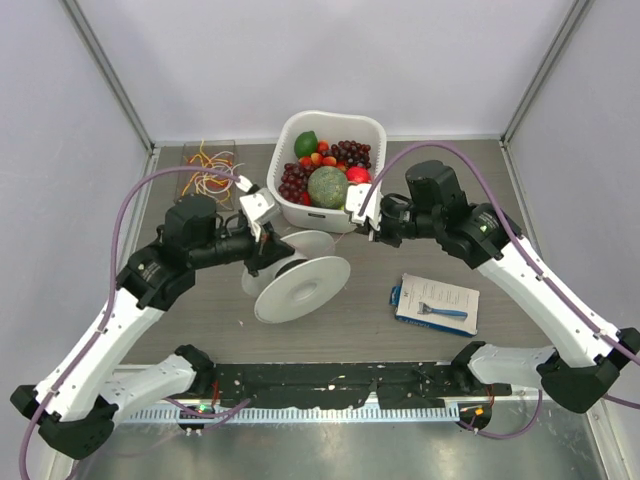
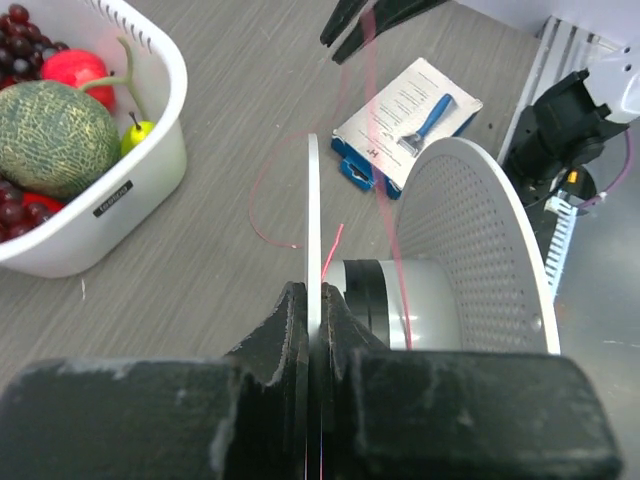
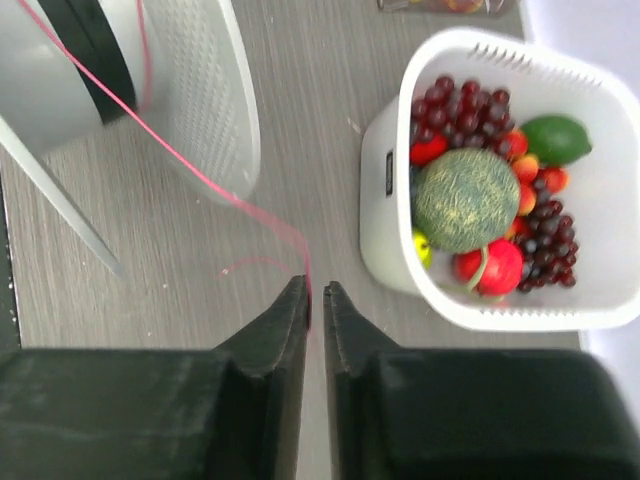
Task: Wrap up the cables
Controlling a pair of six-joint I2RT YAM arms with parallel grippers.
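My left gripper [image 1: 276, 250] [image 2: 320, 295] is shut on the thin rim of one flange of a white spool [image 1: 300, 290] [image 2: 430, 300], holding it on edge over the table. A thin red cable [image 2: 385, 200] [image 3: 190, 160] runs taut from the spool's hub up to my right gripper [image 1: 366, 222] [image 3: 315, 292] [image 2: 355, 25]. The right jaws are closed to a narrow slit with the cable between them, against the left finger. Its loose end hangs curled in the air. The other cables [image 1: 208, 170], red, orange and yellow, lie tangled in a clear tray at the back left.
A white basket [image 1: 375, 130] [image 2: 150, 160] [image 3: 390, 240] of fruit stands at the back middle, just beside my right gripper. A packaged blue razor [image 1: 437, 302] [image 2: 405, 115] lies at the right front. The arm bases run along the near edge.
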